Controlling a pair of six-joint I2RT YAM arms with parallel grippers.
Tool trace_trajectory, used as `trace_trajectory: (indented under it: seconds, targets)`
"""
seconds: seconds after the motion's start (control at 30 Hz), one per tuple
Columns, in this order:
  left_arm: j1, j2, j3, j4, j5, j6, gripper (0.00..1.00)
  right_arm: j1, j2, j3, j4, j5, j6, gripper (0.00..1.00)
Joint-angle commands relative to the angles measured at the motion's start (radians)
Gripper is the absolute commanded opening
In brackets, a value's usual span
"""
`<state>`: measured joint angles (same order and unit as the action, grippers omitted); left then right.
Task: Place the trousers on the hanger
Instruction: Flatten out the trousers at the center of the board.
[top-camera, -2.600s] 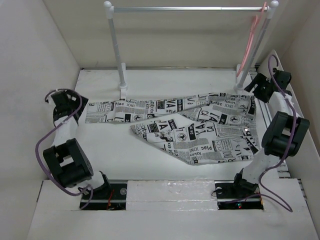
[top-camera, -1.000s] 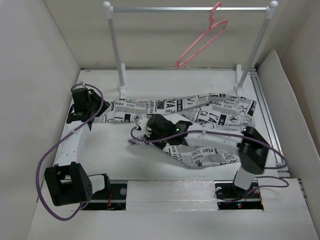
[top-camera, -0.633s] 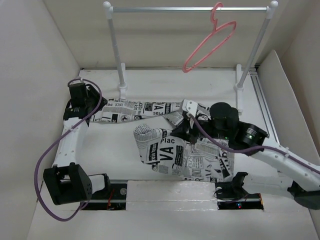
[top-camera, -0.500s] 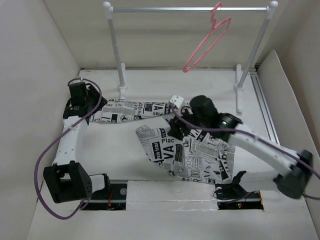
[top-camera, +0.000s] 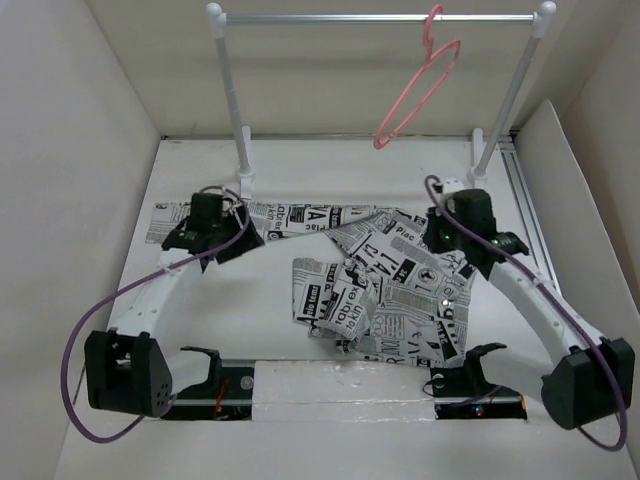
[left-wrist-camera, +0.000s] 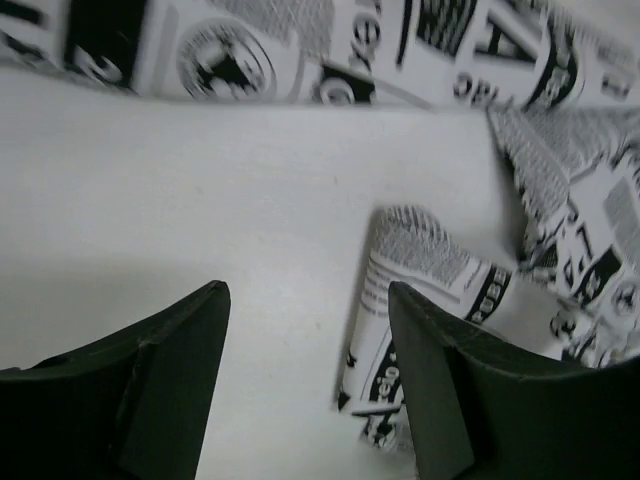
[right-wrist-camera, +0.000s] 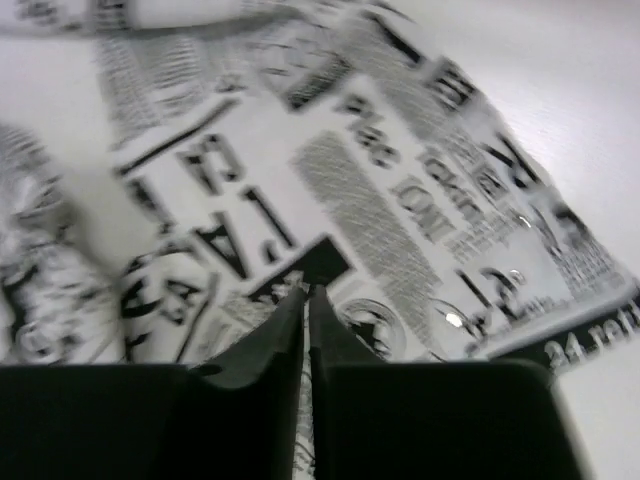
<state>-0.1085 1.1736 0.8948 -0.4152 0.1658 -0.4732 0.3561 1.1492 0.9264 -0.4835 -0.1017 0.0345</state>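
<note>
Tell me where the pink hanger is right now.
In the top view, the hanger hangs from the rail at the back, nearer its right post, clear of the trousers lying below.

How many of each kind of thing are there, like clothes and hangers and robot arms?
trousers: 1
hanger: 1
rail: 1
robot arms: 2, the left arm and the right arm
Total: 5
</note>
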Motion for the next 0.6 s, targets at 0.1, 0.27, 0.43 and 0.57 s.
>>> trace_trajectory:
  seconds: [0.1,0.27,0.43,0.57]
  targets:
    - [-0.244,0.067,-0.095,0.003,0.060,-0.042,0.65,-0.416,-0.141,-0.198,0.057,0.043,0.136,0.71]
    - [-0.347,0.193,-0.100,0.076,0.060,-0.062,0.66,-0.640,-0.063,-0.198,0.066,0.025,0.117,0.90]
    - [-0.394,0.311,-0.106,0.147,0.103,-0.061,0.58,-0.750,0.115,-0.189,0.160,-0.061,0.120,0.90]
    - [-0.473,0.363,-0.099,0.187,0.118,-0.084,0.48,-0.760,0.301,-0.161,0.213,-0.133,0.122,0.87]
